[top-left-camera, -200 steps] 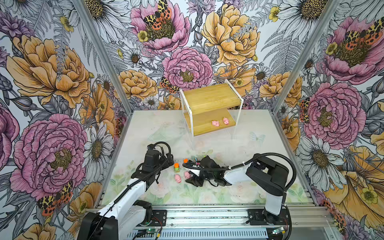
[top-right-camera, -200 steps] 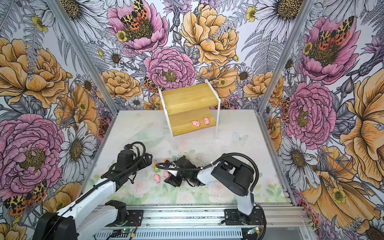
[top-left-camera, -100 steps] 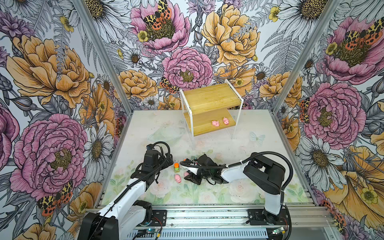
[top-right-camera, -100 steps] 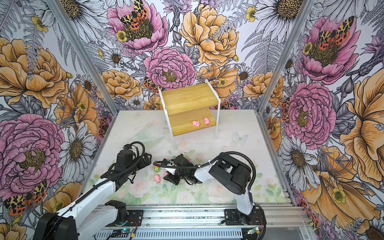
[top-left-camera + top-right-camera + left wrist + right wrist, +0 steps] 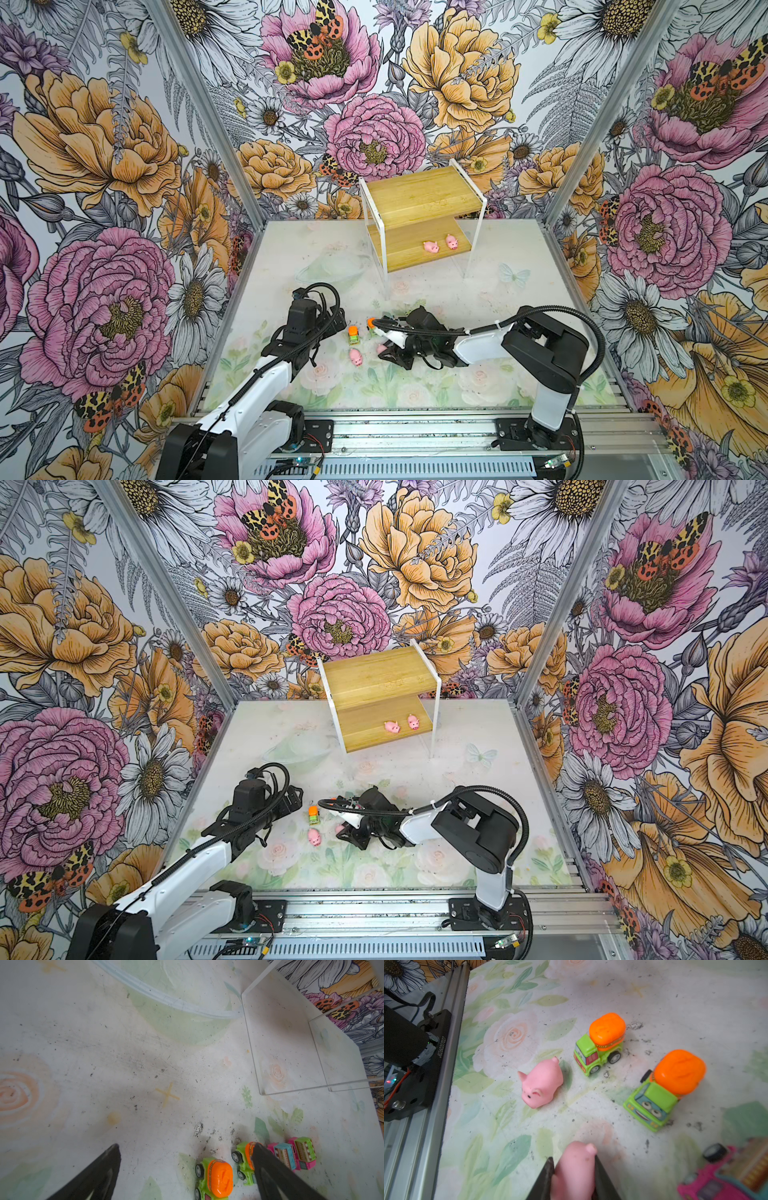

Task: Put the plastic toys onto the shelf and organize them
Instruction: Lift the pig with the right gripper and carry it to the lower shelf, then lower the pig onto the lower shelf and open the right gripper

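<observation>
Pink pig (image 5: pixel 577 1169) is being pinched — by its flanks, it seems — in the right gripper (image 5: pixel 573 1158); left gripper (image 5: pixel 185 1145) is gaping wide.

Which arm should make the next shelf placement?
Right. The right gripper is shut on a pink pig, ready to carry to the shelf. The left gripper is open, holding nothing, near an orange-topped truck.
</observation>
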`<state>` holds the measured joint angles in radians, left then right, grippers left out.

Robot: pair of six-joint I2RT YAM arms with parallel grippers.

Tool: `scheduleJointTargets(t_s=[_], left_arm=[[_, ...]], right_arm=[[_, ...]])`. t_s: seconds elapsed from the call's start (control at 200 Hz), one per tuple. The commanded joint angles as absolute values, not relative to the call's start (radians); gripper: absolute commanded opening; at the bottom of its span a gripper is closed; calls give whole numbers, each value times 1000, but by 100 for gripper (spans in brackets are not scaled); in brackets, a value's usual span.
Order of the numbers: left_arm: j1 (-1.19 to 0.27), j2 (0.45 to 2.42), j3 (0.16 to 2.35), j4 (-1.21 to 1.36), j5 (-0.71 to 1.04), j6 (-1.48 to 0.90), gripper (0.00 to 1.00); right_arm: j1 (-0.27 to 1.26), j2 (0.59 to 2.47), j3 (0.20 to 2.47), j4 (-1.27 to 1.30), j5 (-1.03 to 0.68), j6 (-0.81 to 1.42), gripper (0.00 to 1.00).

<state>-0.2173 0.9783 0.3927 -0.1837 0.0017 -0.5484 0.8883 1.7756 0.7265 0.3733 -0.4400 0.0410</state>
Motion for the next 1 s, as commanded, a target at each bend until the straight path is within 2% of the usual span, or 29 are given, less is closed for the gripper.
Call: scheduleJointTargets(t_s=[0.0,0.18,0.38,0.645,0.996], left_arm=[[-205,993,420,-154,24,-533,99],[-201,1007,428,-137,38,-526,99],[-196,1042,438,-112,69,-520,99],[-198,1054,454,-112,82,-520,99],[-197,1006,455,-150,66,-518,99]], right_arm=[[833,1632,701,393,-439,69,29],[677,1486,721,337,-400,39,30],[552,1518,872,257,-390,-27,30],[512,1601,1036,207,-351,-87,31],[494,1689,1106,220,-278,-89,31]])
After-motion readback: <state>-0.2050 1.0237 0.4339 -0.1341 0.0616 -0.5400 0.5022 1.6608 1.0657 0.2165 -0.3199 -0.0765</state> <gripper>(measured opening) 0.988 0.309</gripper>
